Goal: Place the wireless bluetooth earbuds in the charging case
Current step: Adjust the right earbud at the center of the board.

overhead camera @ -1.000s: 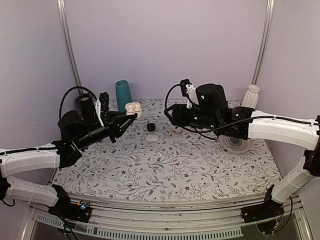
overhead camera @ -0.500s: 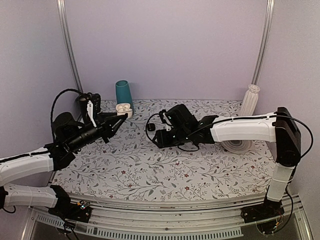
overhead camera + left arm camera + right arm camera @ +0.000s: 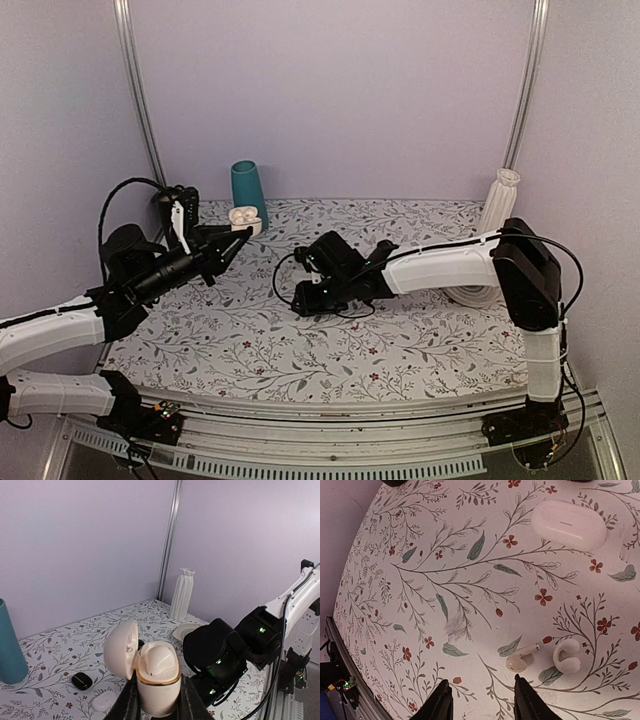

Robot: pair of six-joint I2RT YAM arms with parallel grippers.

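The charging case point(image 3: 156, 680) is a glossy white case with a gold rim. Its hinged lid stands open and a rounded white shape sits in its well. My left gripper point(image 3: 159, 702) is shut on its lower half and holds it upright above the table's back left point(image 3: 241, 216). Two small white earbuds lie on the floral cloth in the right wrist view: a stemmed one point(image 3: 520, 658) and a curled one point(image 3: 567, 656). My right gripper point(image 3: 482, 700) hangs open low over the cloth. Nothing is between its fingers, and the stemmed bud lies just past its right fingertip point(image 3: 524, 692).
A closed white pebble-shaped case point(image 3: 568, 525) and a small black case point(image 3: 81, 680) lie on the cloth. A teal cup point(image 3: 247, 188) stands at the back left. At the back right are a white ribbed vase point(image 3: 499, 200) and a white round disc point(image 3: 189, 630).
My right arm has swung left and down over the middle of the cloth, and its jaws have narrowed a little. My left arm drew back left with the case, then held still.
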